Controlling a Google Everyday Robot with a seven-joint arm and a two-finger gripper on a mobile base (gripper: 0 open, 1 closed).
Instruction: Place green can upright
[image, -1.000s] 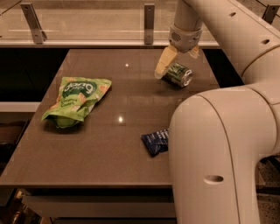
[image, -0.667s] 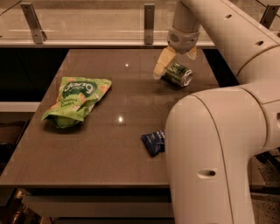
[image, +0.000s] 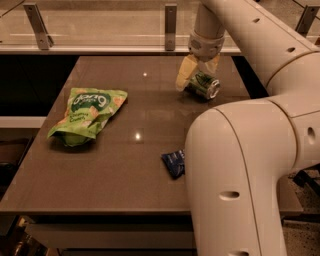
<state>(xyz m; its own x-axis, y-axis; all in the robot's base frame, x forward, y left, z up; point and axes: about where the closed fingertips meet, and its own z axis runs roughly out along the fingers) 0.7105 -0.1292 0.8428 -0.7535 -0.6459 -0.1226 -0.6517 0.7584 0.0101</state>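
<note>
The green can (image: 202, 85) lies on its side at the far right of the brown table (image: 130, 165), its silver end facing front right. My gripper (image: 197, 74) hangs from the arm straight above it. Its yellowish fingers (image: 183, 75) stand spread on either side of the can, one at the can's left end and the other behind it. The can rests on the table between them, and the fingers partly hide its top.
A crinkled green snack bag (image: 85, 116) lies at the table's left. A small dark blue packet (image: 174, 162) lies near the front, beside my arm's large white body (image: 235, 180), which covers the table's front right. A glass rail (image: 100, 25) runs behind the table.
My gripper has moved slightly down and to the left around the can. The can has not moved.
</note>
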